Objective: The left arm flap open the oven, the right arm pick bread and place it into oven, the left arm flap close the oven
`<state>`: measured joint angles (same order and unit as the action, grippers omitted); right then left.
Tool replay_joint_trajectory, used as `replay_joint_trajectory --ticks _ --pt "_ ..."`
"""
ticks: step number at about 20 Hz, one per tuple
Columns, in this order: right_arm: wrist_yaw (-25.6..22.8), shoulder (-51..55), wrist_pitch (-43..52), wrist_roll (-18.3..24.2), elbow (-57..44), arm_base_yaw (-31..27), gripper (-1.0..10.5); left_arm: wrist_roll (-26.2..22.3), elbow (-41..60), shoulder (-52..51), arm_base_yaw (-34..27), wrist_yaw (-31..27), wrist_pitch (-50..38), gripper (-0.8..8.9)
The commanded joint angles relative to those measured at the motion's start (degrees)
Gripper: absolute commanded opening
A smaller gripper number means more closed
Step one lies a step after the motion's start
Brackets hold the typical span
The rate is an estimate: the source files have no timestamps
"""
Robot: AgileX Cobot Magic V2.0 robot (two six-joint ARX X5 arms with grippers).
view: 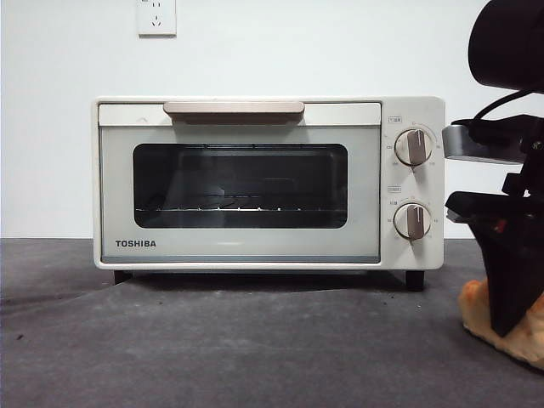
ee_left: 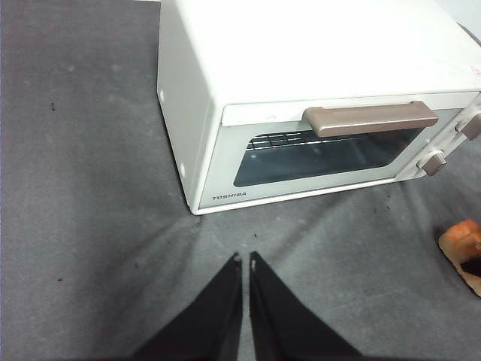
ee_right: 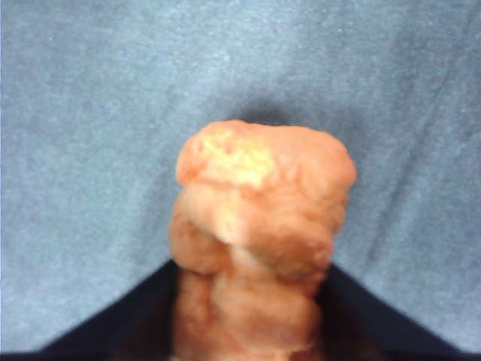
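Observation:
The cream TOSHIBA oven (view: 242,246) stands at the middle of the table with its glass door closed and its beige handle (view: 234,109) at the top. A wire rack shows behind the window. In the left wrist view my left gripper (ee_left: 245,259) hangs shut and empty above the mat, in front of the oven (ee_left: 316,45) near its left corner, apart from the handle (ee_left: 370,118). The golden-brown bread (view: 476,310) lies on the mat right of the oven. My right gripper (view: 510,314) comes down over it, and its jaws press both sides of the bread (ee_right: 259,218).
A dark grey mat (view: 212,348) covers the table in front of the oven. Two round knobs (view: 413,146) sit on the oven's right panel. A white wall with a socket (view: 156,17) stands behind.

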<state>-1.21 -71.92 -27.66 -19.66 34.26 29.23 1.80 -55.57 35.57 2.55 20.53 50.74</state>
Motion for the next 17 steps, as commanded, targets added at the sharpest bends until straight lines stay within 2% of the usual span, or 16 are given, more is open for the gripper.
replay_joint_trajectory --ticks 1,9,17 --pt "0.37 0.74 0.57 -0.55 0.33 0.39 1.7 -0.96 -1.38 0.33 0.33 0.17 -0.74 0.17" --pt "1.9 15.93 -5.25 -0.55 0.35 0.44 1.7 1.77 -1.4 5.11 6.45 1.07 -7.37 0.17" --pt "2.71 30.6 -14.73 -0.94 4.72 0.44 1.7 3.63 -3.28 21.07 18.49 0.0 -24.09 0.17"
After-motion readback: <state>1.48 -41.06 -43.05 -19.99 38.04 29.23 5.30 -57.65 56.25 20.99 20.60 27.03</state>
